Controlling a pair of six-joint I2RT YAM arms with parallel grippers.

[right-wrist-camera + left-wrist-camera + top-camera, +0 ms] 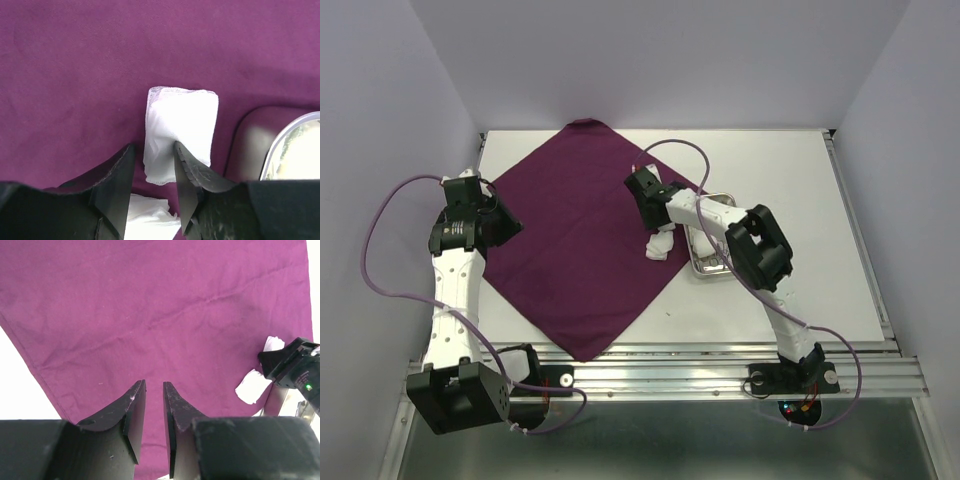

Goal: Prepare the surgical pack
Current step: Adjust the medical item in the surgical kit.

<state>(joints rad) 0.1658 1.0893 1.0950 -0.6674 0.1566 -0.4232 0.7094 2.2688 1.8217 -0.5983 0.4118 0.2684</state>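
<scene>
The dark purple cloth [570,250] of the surgical pack lies as a diamond on the white table. A folded white gauze pad [180,132] rests flat on it, just beyond my right gripper [153,146], whose jaws stand open with a fingertip [192,165] over the pad's near edge. A second, crumpled gauze pad [145,212] lies under the jaws. The steel tray [710,262] sits at the cloth's right corner, right of the gauze [658,247]. My left gripper [154,382] hovers over the cloth's left edge, jaws slightly apart and empty. Thin instruments show in the tray.
White walls close in the table at the back and both sides. An aluminium rail [720,375] runs along the near edge by the arm bases. Purple cables loop from each arm. The tray's shiny rim [292,142] lies close to the right gripper's right side.
</scene>
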